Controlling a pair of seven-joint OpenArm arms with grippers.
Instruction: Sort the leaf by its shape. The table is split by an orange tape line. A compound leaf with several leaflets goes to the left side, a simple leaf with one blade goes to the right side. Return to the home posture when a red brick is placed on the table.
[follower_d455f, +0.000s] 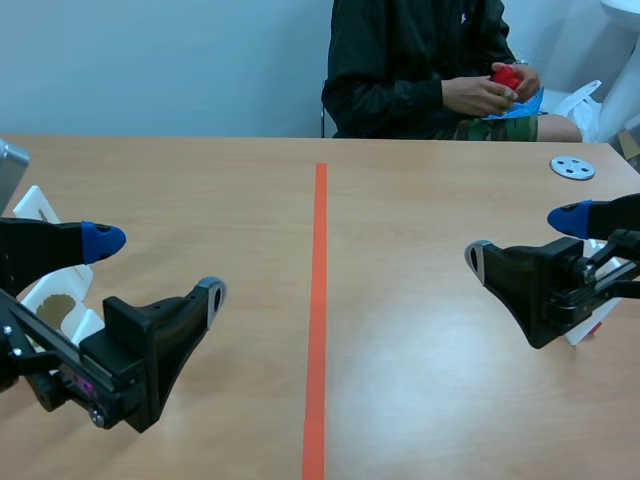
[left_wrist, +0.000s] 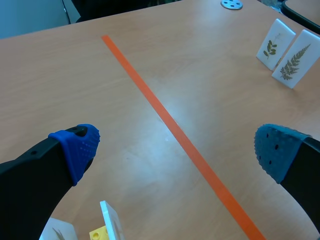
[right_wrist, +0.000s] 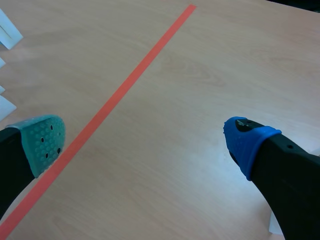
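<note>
jaws of the left gripper (follower_d455f: 156, 268) and of the right gripper (follower_d455f: 524, 238) are held wide apart, with nothing between them. each gripper hangs low over the light wooden table (follower_d455f: 430, 400), one on either side of the straight orange tape line (follower_d455f: 320, 300).

no loose leaf is seen on the open table between the arms, so nothing is offered for sorting. a small red block-like object (follower_d455f: 506, 76) is held in the hands (follower_d455f: 485, 95) of a person in a dark jacket seated across the table. it is kept off the table surface, beyond the far edge, on the right gripper's side of the tape, so the right arm is judged the nearer. its long axis cannot be told. should it prove to be the red brick and be set down, the home posture would be called for.

a white upright card with a small leafy sprig (left_wrist: 270, 45) and a white upright card with a feathery frond (left_wrist: 295, 60) stand touching, well to the right of the tape. a white card (follower_d455f: 40, 215) stands beside the left gripper. no container is seen.
</note>
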